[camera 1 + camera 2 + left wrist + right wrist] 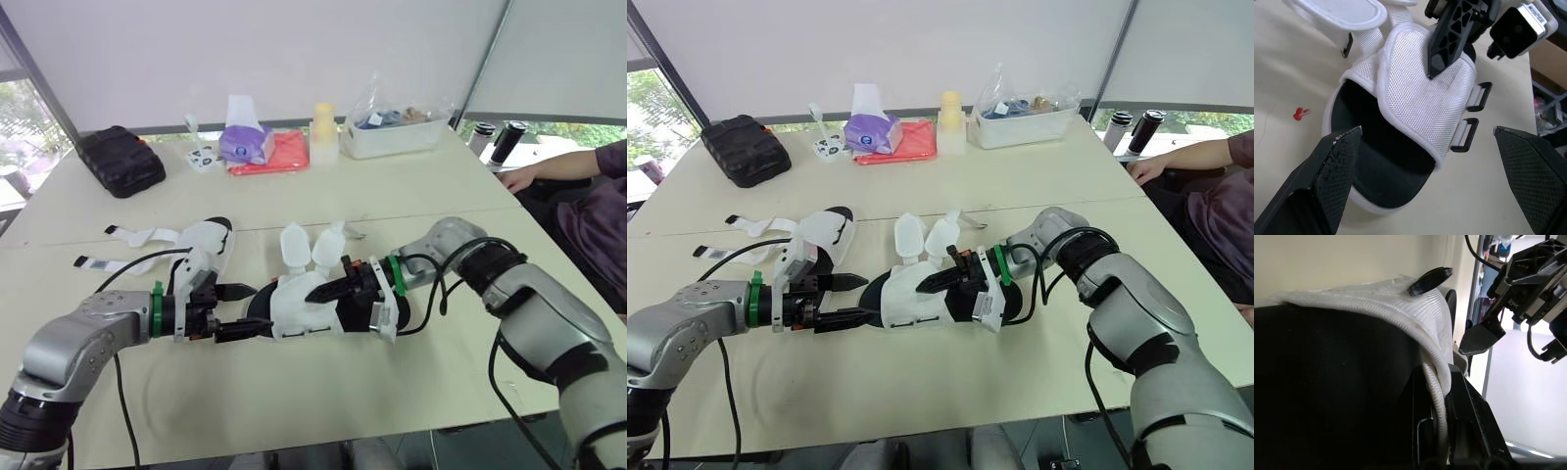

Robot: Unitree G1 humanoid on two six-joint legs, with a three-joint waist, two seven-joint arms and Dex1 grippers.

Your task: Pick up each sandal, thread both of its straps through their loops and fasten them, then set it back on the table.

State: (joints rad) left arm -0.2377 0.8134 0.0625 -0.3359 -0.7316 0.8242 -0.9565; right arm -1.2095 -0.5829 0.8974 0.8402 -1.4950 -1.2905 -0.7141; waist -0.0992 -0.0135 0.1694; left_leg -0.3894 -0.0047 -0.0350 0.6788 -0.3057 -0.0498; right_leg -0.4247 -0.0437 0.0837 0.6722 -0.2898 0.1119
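A white sandal with a black sole [299, 305] lies at the table's middle, its two white straps [294, 245] loose and turned up behind it. My right gripper [318, 292] is shut on the edge of its white upper [1437, 382]. Two black loops [1469, 134] hang at the upper's side. My left gripper [245, 311] is open at the sandal's toe end, one finger on each side and touching nothing. A second white sandal [208, 243] lies to the left, its straps [127, 237] spread flat on the table.
Along the far edge sit a black pouch [120, 160], a tissue pack [245, 142] on a red cloth [279, 155], a pale bottle [323, 132] and a clear box [392, 132]. A person's arm [568, 166] rests at the right. A tiny red scrap [1300, 113] lies by the sandal.
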